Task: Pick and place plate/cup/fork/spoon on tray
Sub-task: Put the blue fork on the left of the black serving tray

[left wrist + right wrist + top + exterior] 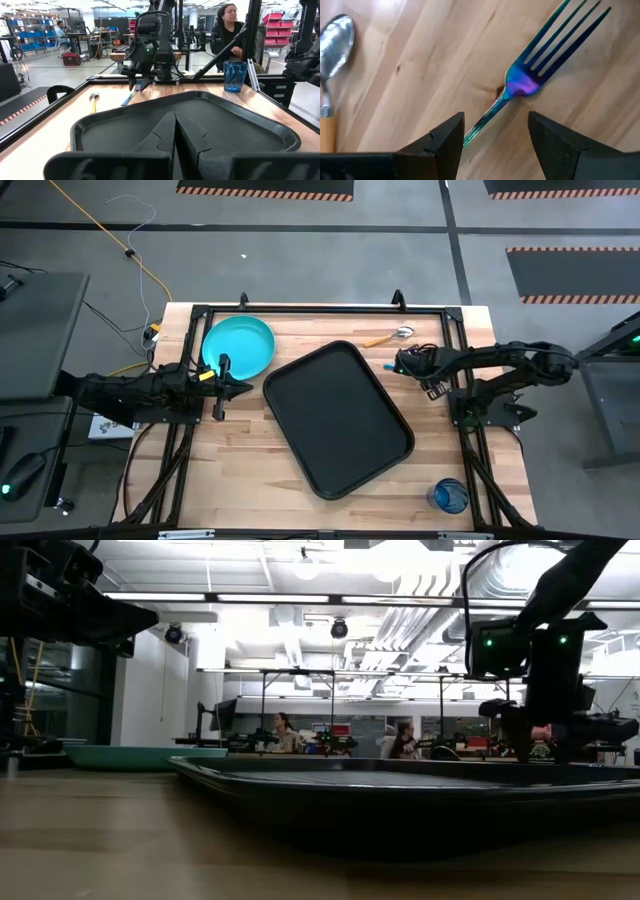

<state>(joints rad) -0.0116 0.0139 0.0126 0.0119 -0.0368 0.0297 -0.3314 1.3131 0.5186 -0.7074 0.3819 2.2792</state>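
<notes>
The fork [555, 45], with iridescent blue tines, lies flat on the wooden table between the tray's right side and the spoon. My right gripper [495, 125] is open and low over it, one finger on each side of its slim neck, with a gap showing on both sides. It also shows in the high view [400, 363]. The spoon [390, 336] lies at the far edge. The turquoise plate [238, 347] rests on the table at the far left. The blue cup [449, 496] stands at the near right. The black tray [338, 417] lies askew mid-table. My left gripper [222, 385] is shut, beside the plate's near rim.
A black frame rail [320, 309] runs along the table's far edge and sides. In the left wrist view the tray's rim [80, 127] lies right ahead of my left gripper's fingers [165, 135]. People sit at desks in the room beyond the table.
</notes>
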